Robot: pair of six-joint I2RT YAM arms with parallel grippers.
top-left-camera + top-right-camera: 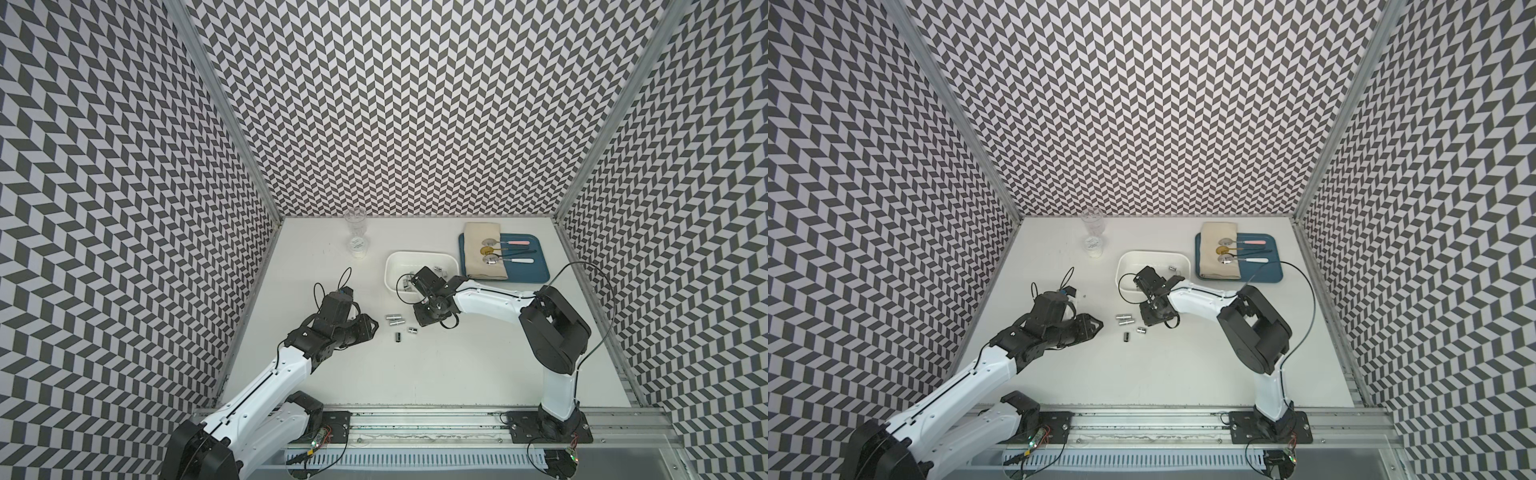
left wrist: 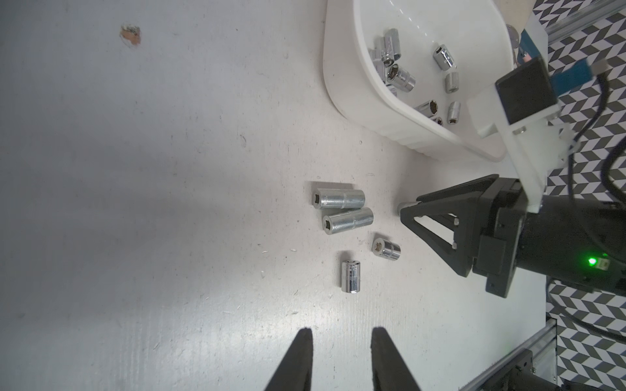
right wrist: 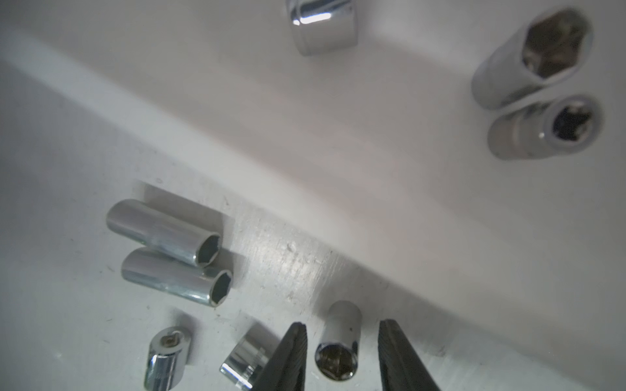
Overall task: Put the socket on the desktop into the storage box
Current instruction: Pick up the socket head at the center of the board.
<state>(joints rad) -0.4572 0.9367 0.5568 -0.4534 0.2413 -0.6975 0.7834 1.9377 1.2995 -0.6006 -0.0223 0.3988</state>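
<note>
Several chrome sockets lie on the white desktop just in front of the storage box (image 1: 419, 254): two long ones side by side (image 2: 342, 210) and two short ones (image 2: 386, 250) (image 2: 351, 277). My right gripper (image 3: 342, 323) is down at the desk with its jaws open on either side of another short socket (image 3: 338, 345). A gap shows on both sides of that socket. In a top view the right gripper (image 1: 417, 318) sits at the box's near edge. More sockets (image 2: 403, 78) lie inside the box. My left gripper (image 2: 342, 330) hovers open and empty a little short of the loose sockets.
A clear glass cup (image 1: 355, 232) stands at the back left. Right of the box lies a blue tray (image 1: 528, 270) with a folded cloth and spoons. Patterned walls close in three sides, and a metal rail (image 1: 415, 419) runs along the front.
</note>
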